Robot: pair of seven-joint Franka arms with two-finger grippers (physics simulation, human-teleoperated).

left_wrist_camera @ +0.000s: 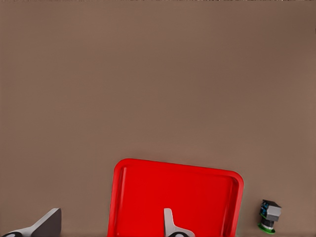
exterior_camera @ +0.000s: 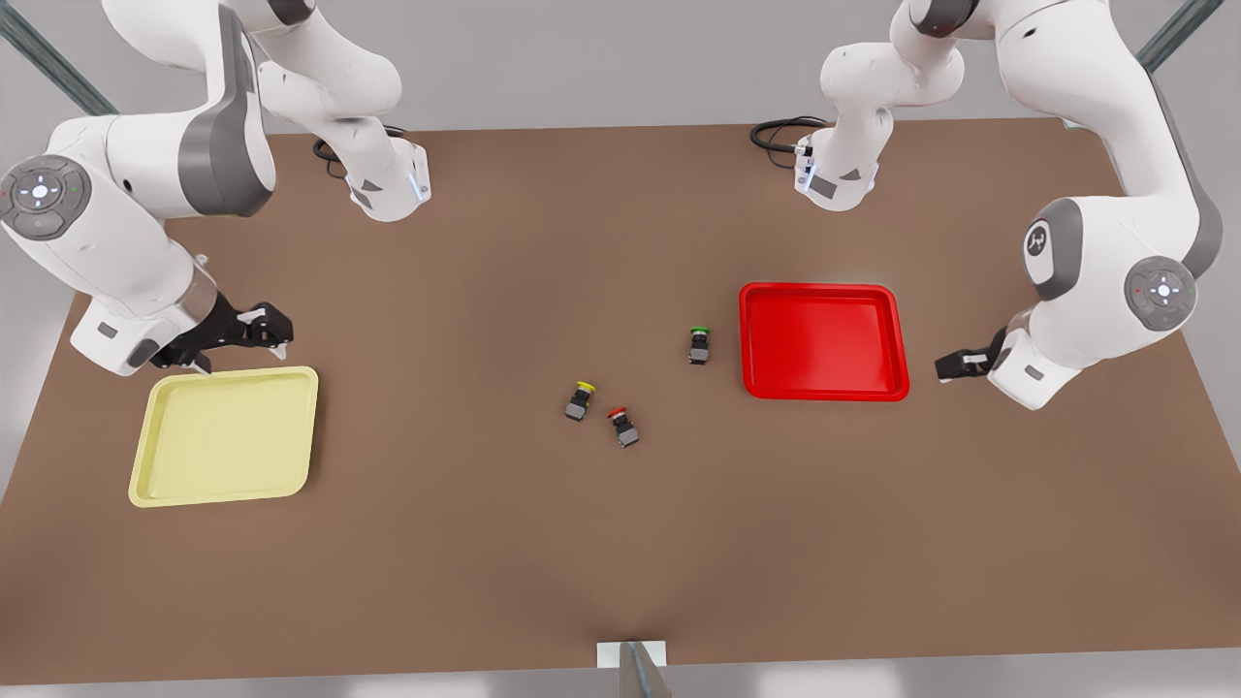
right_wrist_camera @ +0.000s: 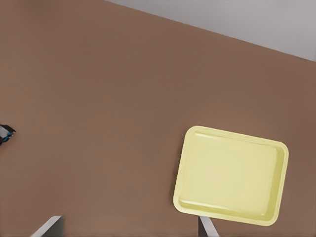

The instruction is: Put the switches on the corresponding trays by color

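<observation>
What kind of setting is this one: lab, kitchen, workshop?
Likely a simulated lab tabletop for sorting: a bare brown table with two white arms mounted at its far edge, a red tray, a yellow tray, and three small capped switches between them.

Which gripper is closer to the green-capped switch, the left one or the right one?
Left. The left gripper hangs just past the red tray, which lies beside the green-capped switch. The right gripper waits across the table by the yellow tray.

Left two-finger black gripper (exterior_camera: 955,365) — hovering at the front view's right, fingers spread. Right two-finger black gripper (exterior_camera: 276,328) — hovering at the front view's left, fingers parted.
</observation>
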